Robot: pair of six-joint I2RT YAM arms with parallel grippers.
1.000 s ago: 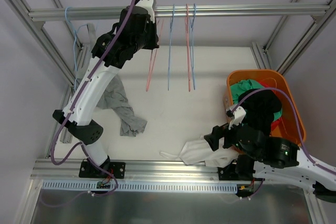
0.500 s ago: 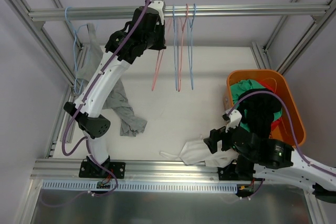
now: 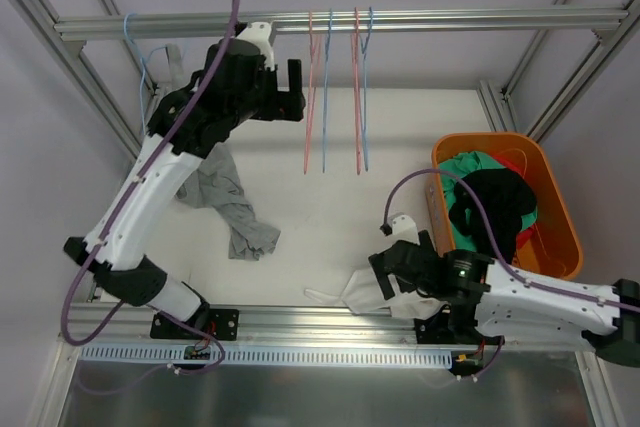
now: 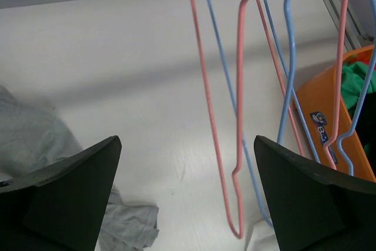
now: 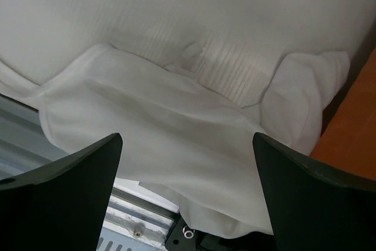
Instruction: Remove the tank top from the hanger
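Observation:
A bare pink hanger (image 3: 308,97) (image 4: 238,133) hangs on the top rail (image 3: 450,19), just right of my left gripper (image 3: 290,87) (image 4: 187,145). That gripper is open, with nothing between its fingers. A crumpled grey tank top (image 3: 228,202) (image 4: 35,139) hangs from a light-blue hanger at the far left, its lower end on the white table. My right gripper (image 3: 385,272) (image 5: 187,139) hovers open, low over a white garment (image 3: 368,292) (image 5: 176,127) at the table's front edge, without touching it.
Beside the pink hanger hang three more bare ones, blue (image 3: 327,97), pink (image 3: 355,97) and blue (image 3: 368,97). A light-blue hanger (image 3: 135,47) with the tank top on it hangs at the far left, mostly hidden. An orange bin (image 3: 490,137) of clothes stands at the right.
My left gripper has opened and let go of the pink hanger, which now hangs straight on the rail; the arm drew back left. My right arm came down over the white garment.

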